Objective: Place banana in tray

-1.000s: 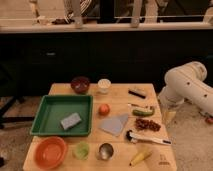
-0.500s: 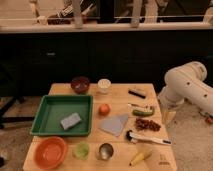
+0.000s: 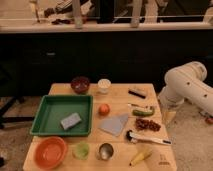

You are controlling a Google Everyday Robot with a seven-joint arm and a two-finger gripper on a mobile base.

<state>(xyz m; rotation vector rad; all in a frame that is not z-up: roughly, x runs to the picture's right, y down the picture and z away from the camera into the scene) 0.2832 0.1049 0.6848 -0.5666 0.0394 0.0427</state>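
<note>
The banana is small and yellow and lies near the front right corner of the wooden table. On the table's left half sits the green tray, holding a grey-blue sponge. My white arm hangs off the table's right side. The gripper points down beside the right edge, well behind and to the right of the banana, open and holding nothing.
An orange bowl, a green cup and a metal cup line the front edge. Mid-table are an orange fruit, a grey cloth, a green curved fruit, red food and a utensil. A dark bowl and a white cup stand at the back.
</note>
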